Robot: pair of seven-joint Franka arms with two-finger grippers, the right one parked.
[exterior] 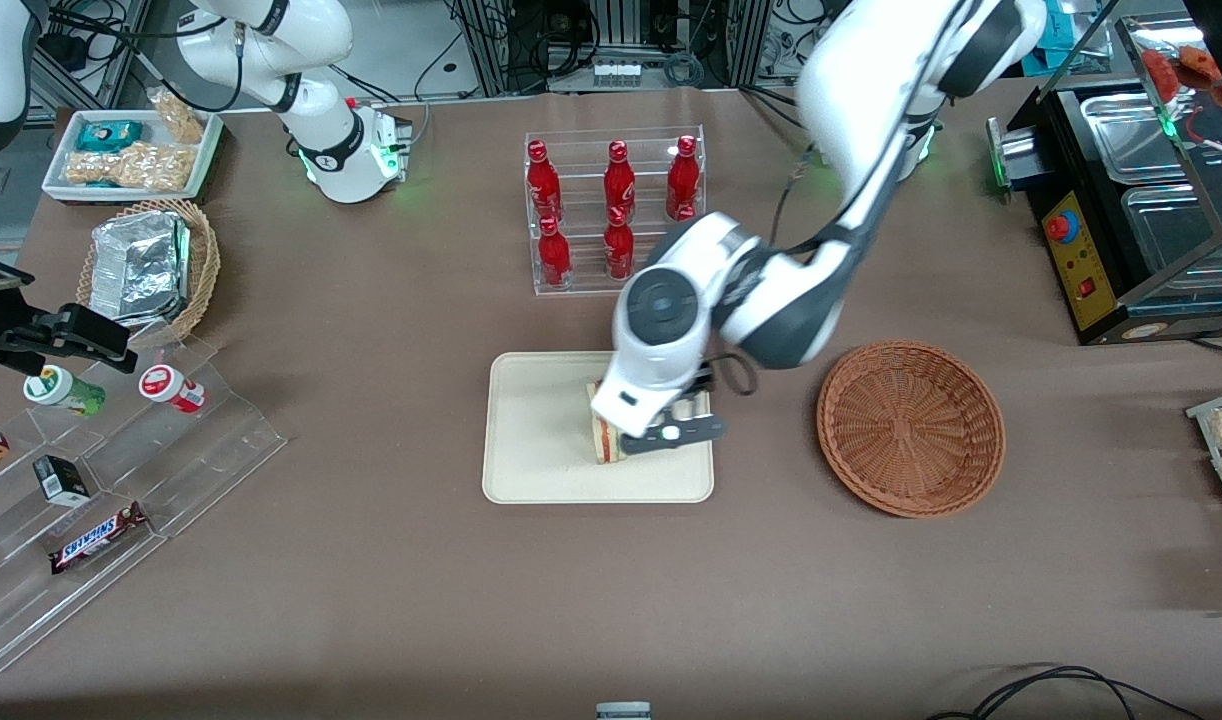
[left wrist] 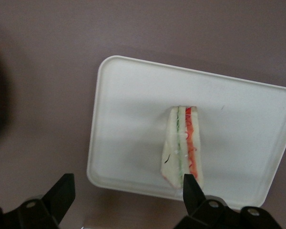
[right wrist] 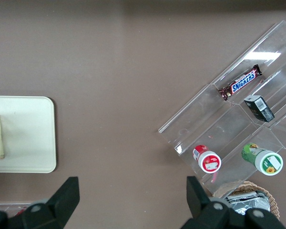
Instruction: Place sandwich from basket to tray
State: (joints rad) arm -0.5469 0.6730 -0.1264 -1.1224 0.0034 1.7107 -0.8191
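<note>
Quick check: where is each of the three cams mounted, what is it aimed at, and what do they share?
Front: high, facing the arms, looking down on the table; both arms show, gripper above the tray.
Left wrist: on the working arm, looking down at the sandwich on the tray; open fingers show.
Right wrist: on the parked arm, looking down at the table; own fingers show.
Shared: all three show tray and sandwich.

The gripper (exterior: pixel 661 425) over the tray (exterior: pixel 531 440) covers most of the sandwich (exterior: pixel 603 447) in the front view, and the right wrist view cuts the sandwich off at the frame edge.
</note>
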